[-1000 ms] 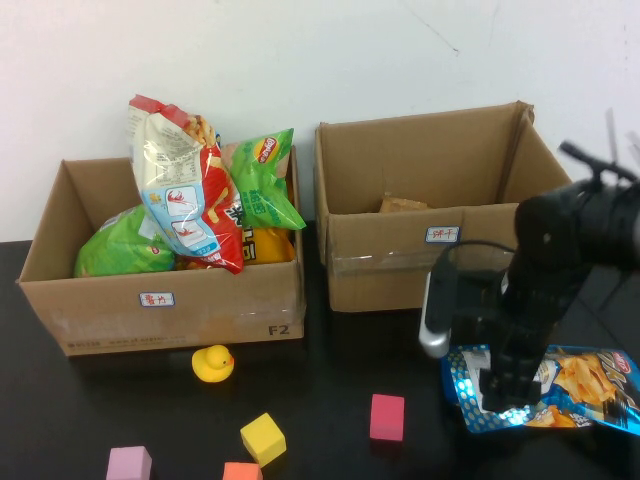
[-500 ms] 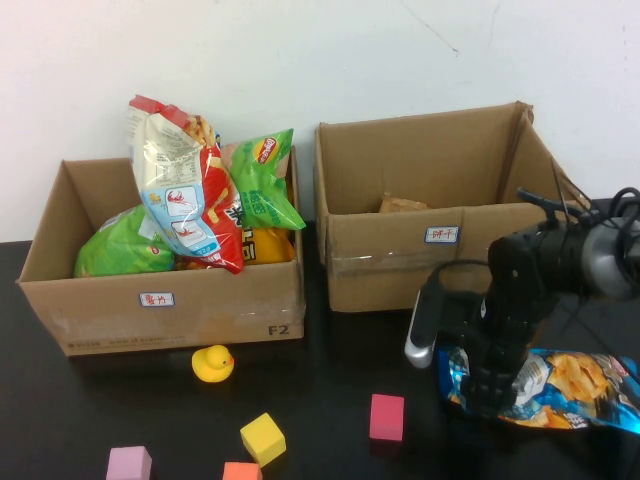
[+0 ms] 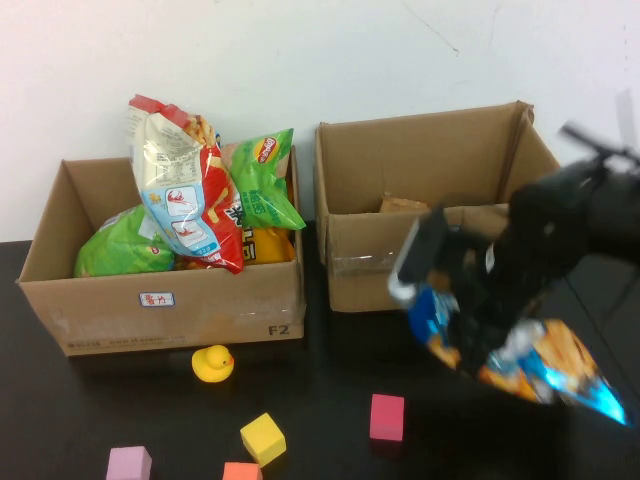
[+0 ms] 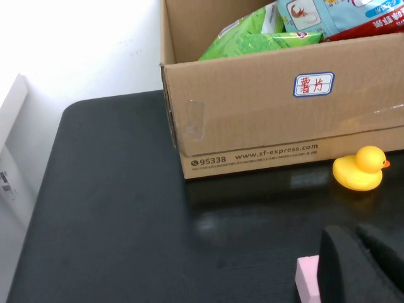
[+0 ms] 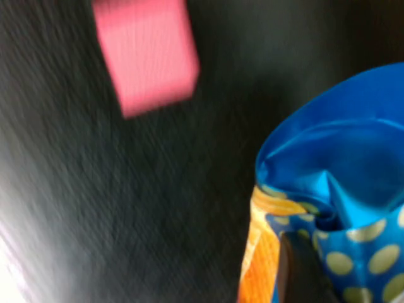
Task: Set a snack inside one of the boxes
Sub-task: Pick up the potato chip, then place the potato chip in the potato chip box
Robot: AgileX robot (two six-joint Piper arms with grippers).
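Note:
My right gripper (image 3: 462,318) is shut on a blue and orange snack bag (image 3: 520,360) and holds it in the air, tilted, in front of the right cardboard box (image 3: 375,265). In the right wrist view the bag (image 5: 341,189) is pinched at its crumpled edge, with one dark finger (image 5: 300,271) against it. The right box holds a brown item (image 3: 403,204). The left cardboard box (image 3: 160,320) is full of snack bags (image 3: 190,200). My left gripper (image 4: 369,259) is shut and empty, high over the table in front of the left box (image 4: 252,139); it is out of the high view.
On the black table lie a yellow duck (image 3: 212,363), a yellow cube (image 3: 263,438), a pink cube (image 3: 387,416), a lilac cube (image 3: 129,464) and an orange cube (image 3: 241,471). The left wrist view shows the duck (image 4: 358,170) and a pink block (image 4: 307,278) beside the fingers.
My right gripper has lifted the blue snack bag off the table and carried it up and left, toward the right box. The left arm has not moved.

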